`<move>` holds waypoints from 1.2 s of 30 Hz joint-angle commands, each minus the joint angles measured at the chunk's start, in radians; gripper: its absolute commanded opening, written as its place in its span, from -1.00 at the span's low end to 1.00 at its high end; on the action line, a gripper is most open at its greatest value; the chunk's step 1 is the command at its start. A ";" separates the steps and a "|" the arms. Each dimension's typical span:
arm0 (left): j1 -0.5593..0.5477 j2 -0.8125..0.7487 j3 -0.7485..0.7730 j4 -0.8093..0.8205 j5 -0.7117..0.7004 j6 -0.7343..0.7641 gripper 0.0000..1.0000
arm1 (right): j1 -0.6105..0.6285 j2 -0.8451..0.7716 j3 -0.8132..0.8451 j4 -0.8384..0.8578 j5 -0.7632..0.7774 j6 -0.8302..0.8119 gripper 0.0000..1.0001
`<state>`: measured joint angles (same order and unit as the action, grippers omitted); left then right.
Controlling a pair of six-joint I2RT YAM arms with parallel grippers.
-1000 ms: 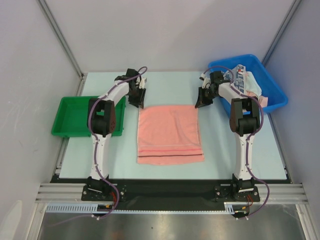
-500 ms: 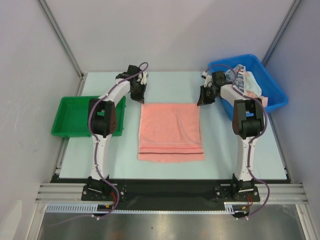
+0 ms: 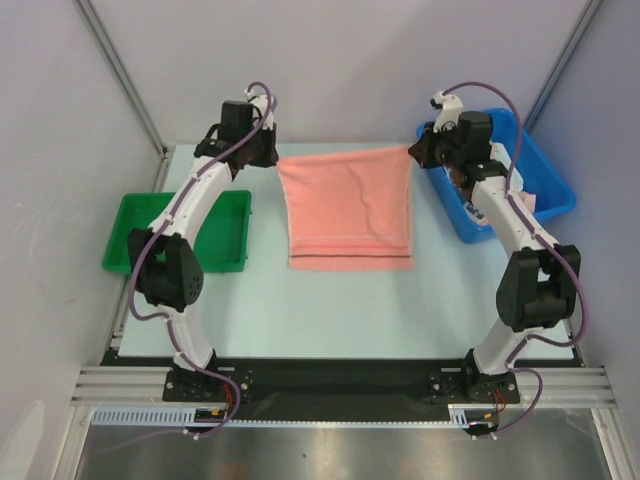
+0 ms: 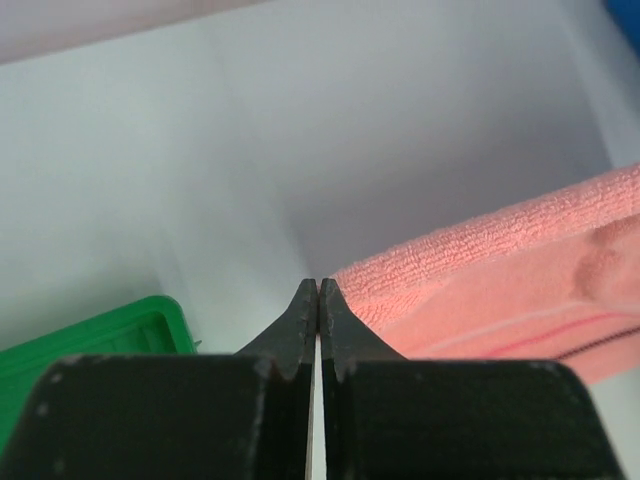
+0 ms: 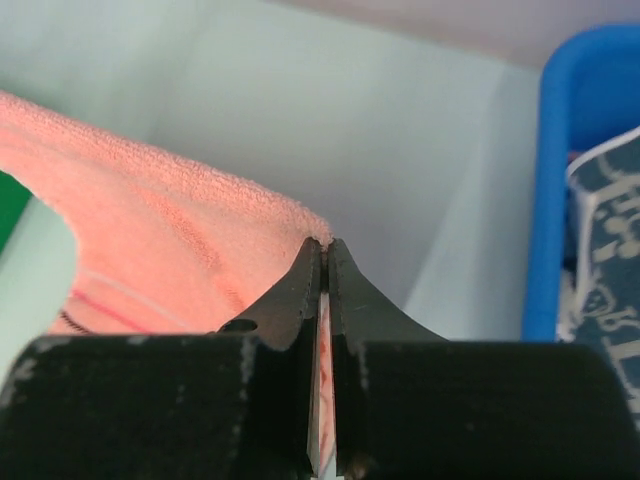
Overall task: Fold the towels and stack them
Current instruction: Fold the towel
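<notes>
The salmon-pink terry towel [image 3: 350,205] is held by its two far corners. Its far edge is raised above the pale blue-grey table top [image 3: 330,310] and stretched between the two claws, while the near edge with the dark stripe lies on the table. The left gripper [image 4: 318,298] is seen with its fingers pressed together; the towel's corner sits right at the tips and appears to be pinched there, though cloth between the pads is hardly visible. The right gripper [image 5: 325,258] is closed on the other corner, pink cloth being visible in the slit between its fingers. The green plastic tray [image 3: 125,225] is found left of the towel, partly beneath the left arm. The blue plastic bin [image 3: 548,165] stands at the far right, and a navy-and-white patterned towel [image 5: 610,230] is seen inside it
</notes>
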<state>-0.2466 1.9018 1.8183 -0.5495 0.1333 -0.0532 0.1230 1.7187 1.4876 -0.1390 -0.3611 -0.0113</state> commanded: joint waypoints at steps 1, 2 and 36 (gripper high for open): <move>0.001 -0.130 -0.036 0.083 -0.024 0.001 -0.99 | -0.010 -0.111 -0.007 0.082 0.033 -0.009 -1.00; 0.001 -0.148 -0.042 0.083 -0.024 0.003 -0.99 | -0.010 -0.129 -0.009 0.084 0.033 -0.009 -1.00; -0.002 -0.590 -0.185 0.069 0.083 0.199 -1.00 | -0.112 -0.357 -0.050 0.219 -0.650 0.125 -1.00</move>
<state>-0.2527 1.3273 1.5745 -0.4770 0.2310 0.1181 0.0154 1.3930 1.3697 0.0532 -0.9787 0.1230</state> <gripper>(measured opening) 0.009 0.036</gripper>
